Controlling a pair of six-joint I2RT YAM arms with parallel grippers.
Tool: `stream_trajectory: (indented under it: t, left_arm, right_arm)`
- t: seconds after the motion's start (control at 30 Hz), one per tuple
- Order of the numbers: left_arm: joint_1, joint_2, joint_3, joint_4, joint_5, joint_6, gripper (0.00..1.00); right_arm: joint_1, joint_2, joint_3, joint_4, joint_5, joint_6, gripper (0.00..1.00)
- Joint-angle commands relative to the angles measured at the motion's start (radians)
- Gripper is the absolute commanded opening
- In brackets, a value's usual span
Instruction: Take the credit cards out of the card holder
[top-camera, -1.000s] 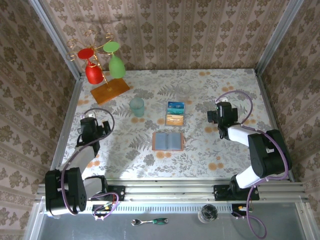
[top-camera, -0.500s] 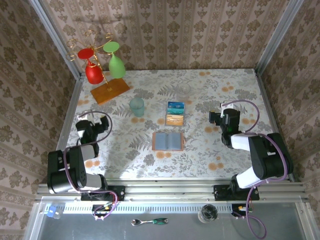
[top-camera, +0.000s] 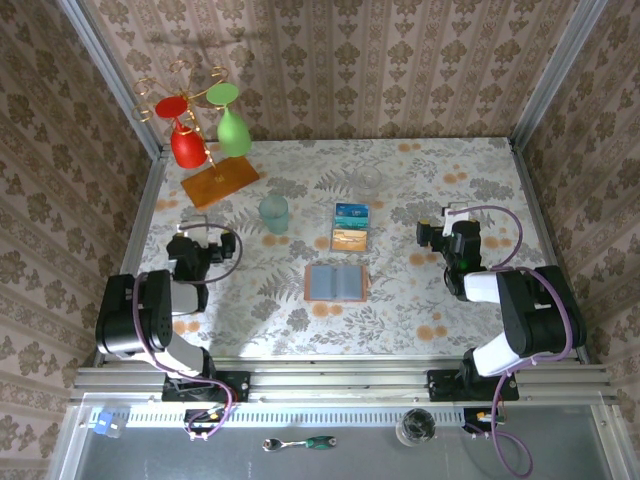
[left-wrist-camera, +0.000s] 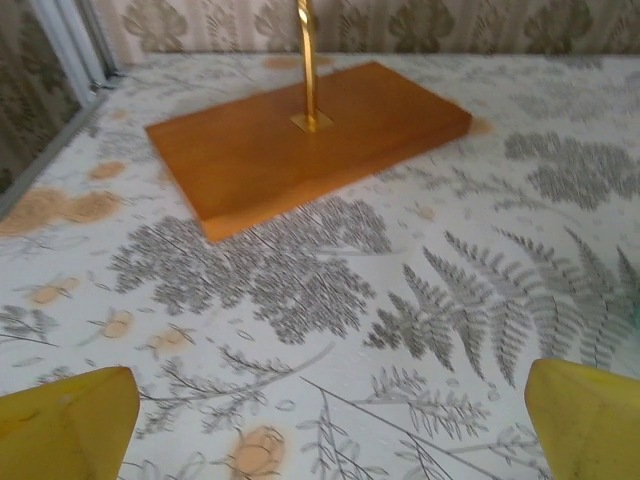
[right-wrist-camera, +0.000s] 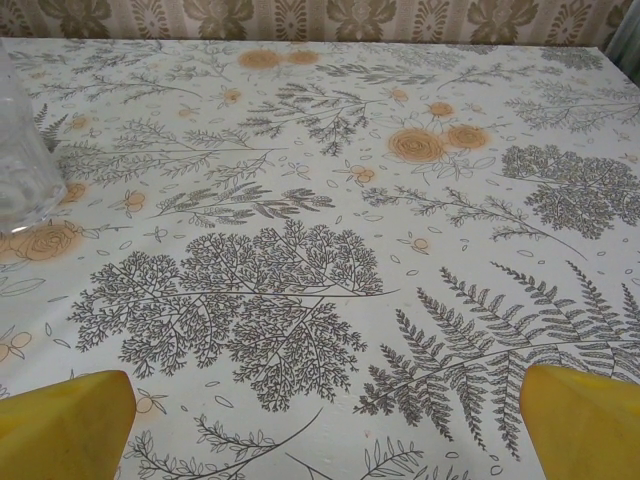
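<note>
The card holder (top-camera: 336, 282) lies open and flat in the middle of the table, its grey-blue pockets facing up. Just beyond it the credit cards rest on the tablecloth, a teal-blue one (top-camera: 351, 213) and an orange-tan one (top-camera: 349, 238) side by side. My left gripper (top-camera: 193, 248) sits low at the left, well away from the holder, open with bare cloth between its yellow fingertips (left-wrist-camera: 65, 425). My right gripper (top-camera: 452, 238) sits low at the right, also open and holding nothing, its yellow fingertips (right-wrist-camera: 585, 420) wide apart over the fern pattern.
An orange wooden rack base (left-wrist-camera: 305, 140) with a gold stem stands ahead of the left gripper, carrying a red glass (top-camera: 186, 142) and a green glass (top-camera: 233, 128). A teal cup (top-camera: 273, 213) stands left of the cards and a clear glass (top-camera: 370, 181) behind them. Walls close in three sides.
The left arm has moved slightly forward and its gripper has shifted slightly right. The right gripper has turned a little in place. Holder and cards have not moved.
</note>
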Motion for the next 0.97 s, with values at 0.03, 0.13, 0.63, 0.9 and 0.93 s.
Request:
stream_trajectory:
  t: [0.03, 0.13, 0.63, 0.9, 0.93]
  left_arm:
    - [-0.031, 0.005, 0.041, 0.005, -0.051, 0.065, 1.0]
    - [-0.058, 0.006, 0.085, -0.081, -0.111, 0.079, 1.0]
    - [-0.065, 0.008, 0.09, -0.089, -0.136, 0.082, 1.0]
    - [-0.066, 0.007, 0.09, -0.089, -0.138, 0.082, 1.0]
    - [-0.065, 0.006, 0.088, -0.088, -0.137, 0.082, 1.0]
  right_arm:
    - [-0.007, 0.01, -0.008, 0.049, -0.024, 0.019, 1.0]
    - [-0.007, 0.009, -0.01, 0.05, -0.024, 0.019, 1.0]
    - [-0.008, 0.009, -0.009, 0.049, -0.026, 0.019, 1.0]
    - [-0.013, 0.009, -0.005, 0.041, -0.048, 0.016, 1.0]
    - [-0.013, 0.006, -0.011, 0.051, -0.045, 0.015, 1.0]
